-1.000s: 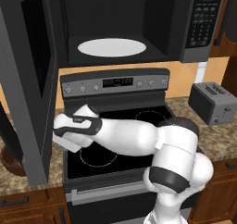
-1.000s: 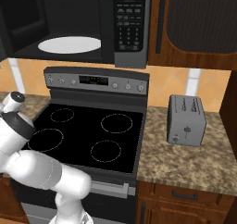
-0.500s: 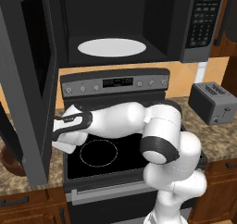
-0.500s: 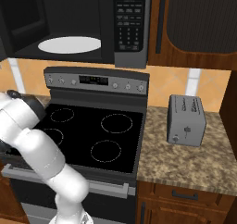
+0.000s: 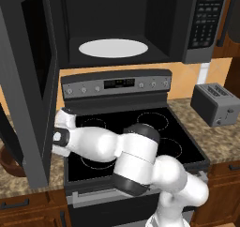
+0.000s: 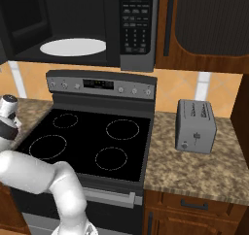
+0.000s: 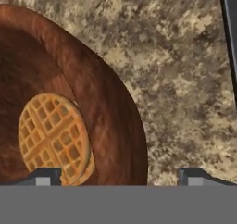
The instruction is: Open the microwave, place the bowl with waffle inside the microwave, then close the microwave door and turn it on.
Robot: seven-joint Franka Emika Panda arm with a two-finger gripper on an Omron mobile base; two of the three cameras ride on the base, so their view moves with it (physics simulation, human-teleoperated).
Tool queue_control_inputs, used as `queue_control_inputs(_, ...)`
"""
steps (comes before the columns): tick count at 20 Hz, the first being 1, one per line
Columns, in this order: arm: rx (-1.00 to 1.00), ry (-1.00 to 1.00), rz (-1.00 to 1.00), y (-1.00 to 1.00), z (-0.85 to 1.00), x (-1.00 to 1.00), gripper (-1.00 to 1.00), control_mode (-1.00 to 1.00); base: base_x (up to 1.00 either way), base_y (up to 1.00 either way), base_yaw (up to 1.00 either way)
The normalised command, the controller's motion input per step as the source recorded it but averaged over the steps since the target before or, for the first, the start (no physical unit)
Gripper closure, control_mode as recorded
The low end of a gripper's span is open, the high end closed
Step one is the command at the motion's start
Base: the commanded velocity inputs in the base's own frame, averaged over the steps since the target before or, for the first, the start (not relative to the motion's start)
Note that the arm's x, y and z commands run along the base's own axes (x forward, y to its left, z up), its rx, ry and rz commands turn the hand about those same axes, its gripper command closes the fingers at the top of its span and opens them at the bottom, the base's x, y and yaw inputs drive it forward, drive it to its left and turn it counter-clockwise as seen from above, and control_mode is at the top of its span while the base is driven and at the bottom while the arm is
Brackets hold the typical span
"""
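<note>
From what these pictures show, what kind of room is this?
It looks like a home kitchen, rendered. An open microwave hangs above a black stove, a grey toaster stands on a speckled stone counter, and wooden cabinets surround them.

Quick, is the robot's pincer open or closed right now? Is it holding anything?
Pincer: open and holding nothing, with its tips straddling the rim of the round dark reddish-brown wooden bowl.

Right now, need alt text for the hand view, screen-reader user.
A round dark reddish-brown wooden bowl sits on a speckled brown granite counter, holding a small round golden waffle with a grid pattern. The open gripper hovers over the bowl's rim, with one dark fingertip over the bowl's inside near the waffle and the other over the counter.
</note>
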Motion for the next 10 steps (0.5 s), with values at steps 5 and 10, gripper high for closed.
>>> queue_control_inputs(5, -0.17, 0.08, 0.0, 0.35, -0.3, 0.23, 1.0, -1.0, 0.0, 0.0, 0.0)
queue_control_inputs(10, -0.15, 0.06, 0.0, 0.19, -0.37, 0.05, 1.0, -1.0, 0.0, 0.0, 0.0)
